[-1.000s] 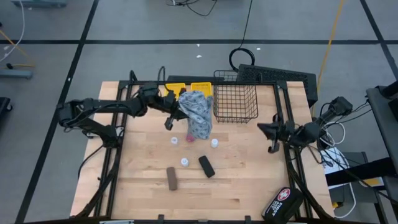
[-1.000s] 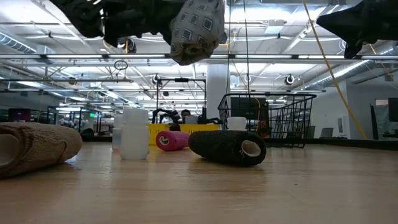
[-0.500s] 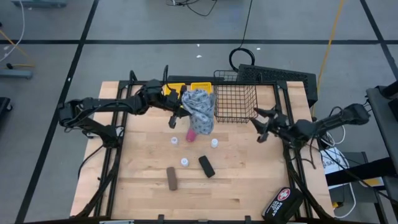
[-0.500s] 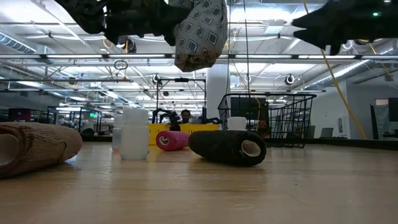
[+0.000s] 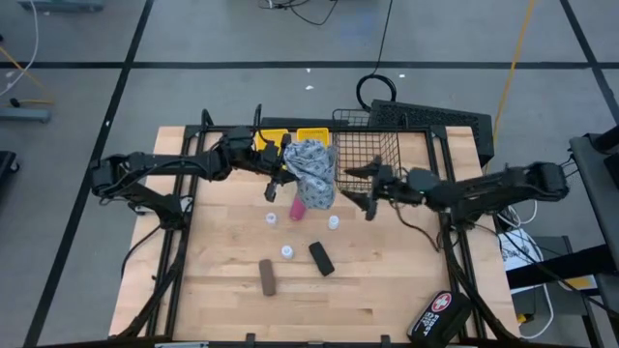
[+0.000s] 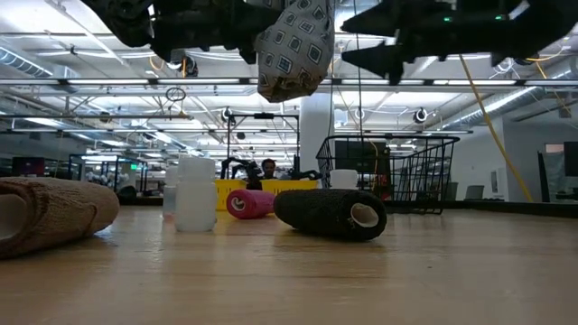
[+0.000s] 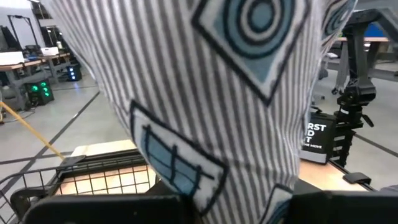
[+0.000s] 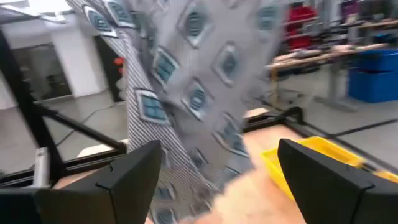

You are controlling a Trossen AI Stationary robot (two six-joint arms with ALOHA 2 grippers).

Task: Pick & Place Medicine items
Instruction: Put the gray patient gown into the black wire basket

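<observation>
pouch [image 5: 311, 174], blue-white patterned, hangs above the table [image 5: 222, 280], pinched at its side by the left gripper [image 5: 280, 172], just beside the wire basket [image 5: 372, 155]. below it lie the magenta tube [image 5: 297, 211], three white bottles [image 5: 286, 252], a brown block [image 5: 266, 276] and a black block [image 5: 321, 258]. right gripper [image 5: 360, 188] hovers with fingers spread wide, empty, just beside the pouch.

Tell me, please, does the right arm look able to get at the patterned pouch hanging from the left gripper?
Probably yes. The right gripper is open, right beside the patterned pouch, which the left gripper holds in the air; nothing lies between them.
</observation>
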